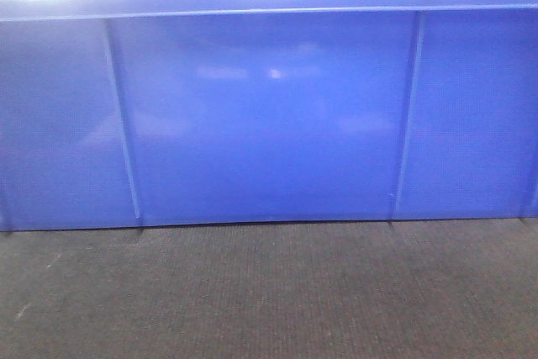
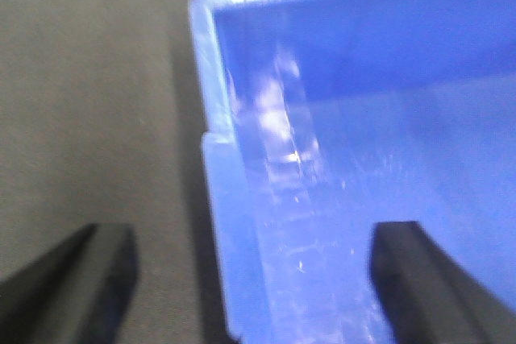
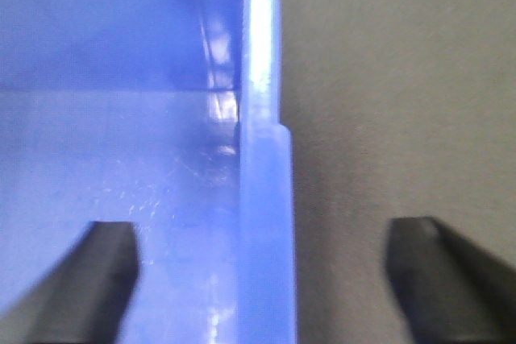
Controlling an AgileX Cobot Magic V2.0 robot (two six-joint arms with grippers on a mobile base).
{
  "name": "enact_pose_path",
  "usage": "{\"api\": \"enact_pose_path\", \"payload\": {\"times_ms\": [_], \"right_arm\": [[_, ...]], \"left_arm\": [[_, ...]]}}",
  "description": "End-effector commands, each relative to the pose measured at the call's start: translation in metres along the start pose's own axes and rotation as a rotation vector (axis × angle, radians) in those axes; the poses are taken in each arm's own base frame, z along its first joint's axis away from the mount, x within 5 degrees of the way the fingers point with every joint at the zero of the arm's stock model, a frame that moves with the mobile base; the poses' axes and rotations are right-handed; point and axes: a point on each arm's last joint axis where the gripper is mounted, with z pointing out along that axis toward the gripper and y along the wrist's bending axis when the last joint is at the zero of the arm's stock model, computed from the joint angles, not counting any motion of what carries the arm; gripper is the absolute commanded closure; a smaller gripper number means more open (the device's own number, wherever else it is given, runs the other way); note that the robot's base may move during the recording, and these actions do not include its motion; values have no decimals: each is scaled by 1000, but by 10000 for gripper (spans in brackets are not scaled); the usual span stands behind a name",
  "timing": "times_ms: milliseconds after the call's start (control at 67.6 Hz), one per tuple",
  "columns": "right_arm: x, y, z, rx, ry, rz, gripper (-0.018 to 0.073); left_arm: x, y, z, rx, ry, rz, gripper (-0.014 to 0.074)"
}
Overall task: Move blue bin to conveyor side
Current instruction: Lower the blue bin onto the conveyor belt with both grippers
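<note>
Pre-grasp: left pincer (image 2: 242, 279) and right pincer (image 3: 262, 275) spread wide astride blue bin (image 1: 269, 115) end walls — next, descend and clamp.

The blue bin (image 1: 269, 115) is glossy moulded plastic, smooth-walled, with soft glare patches and fine pale scuffs on its inner floor. The surface (image 1: 269, 292) beneath is matt, dark, finely woven fabric, rough-textured. Both claws' fingers (image 2: 411, 279) (image 3: 443, 279) look matt black.
</note>
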Motion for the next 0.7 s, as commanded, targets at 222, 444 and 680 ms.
{"api": "enact_pose_path", "payload": {"times_ms": [222,444,680], "right_arm": [[68,-52,-20,105,26,75,643],[131,-57,-36,114,-79,46,648],[204,-54,-50,109,-264,19,648]], "left_arm": [[70,30,-57,-105,-204,-70,631],[133,29,-47,-113,-250,-71,613],[197,21,-33,-96,-308,-50,613]]}}
